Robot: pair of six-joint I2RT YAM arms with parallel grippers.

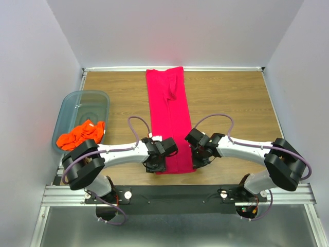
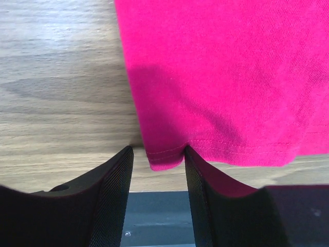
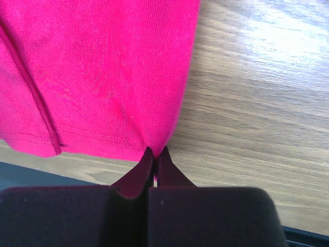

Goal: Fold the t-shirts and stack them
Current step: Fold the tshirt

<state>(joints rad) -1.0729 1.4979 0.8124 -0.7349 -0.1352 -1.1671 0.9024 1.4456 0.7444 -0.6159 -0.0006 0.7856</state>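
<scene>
T-shirts, two of them, sit inside a booth of plain pale walls (image 1: 180, 31) that close off the left, far and right sides. A wood-grain tabletop (image 1: 231, 98) fills the floor of the booth, and a metal rail (image 1: 175, 195) runs along its near edge, where two white and black arms are bolted.

The pink t-shirt (image 1: 167, 113) is folded lengthwise into a long narrow strip. It lies flat down the middle of the tabletop, running from the far edge almost to the near edge, with a sleeve folded on top near the far end.

A translucent blue-grey bin (image 1: 77, 103) sits at the left edge of the tabletop. The orange t-shirt (image 1: 79, 136) is crumpled in a heap in the near end of the bin, partly hidden by the left arm; the far end of the bin holds nothing visible.

Both arms reach inward to the pink t-shirt's near hem. The left gripper (image 2: 158, 154) is at the near left corner of the strip: its black fingers (image 2: 115, 195) stand apart, with the hem corner between them and not pinched. The right gripper (image 3: 156, 152) is at the near right corner, its jaws pressed together on the very edge of the hem.
</scene>
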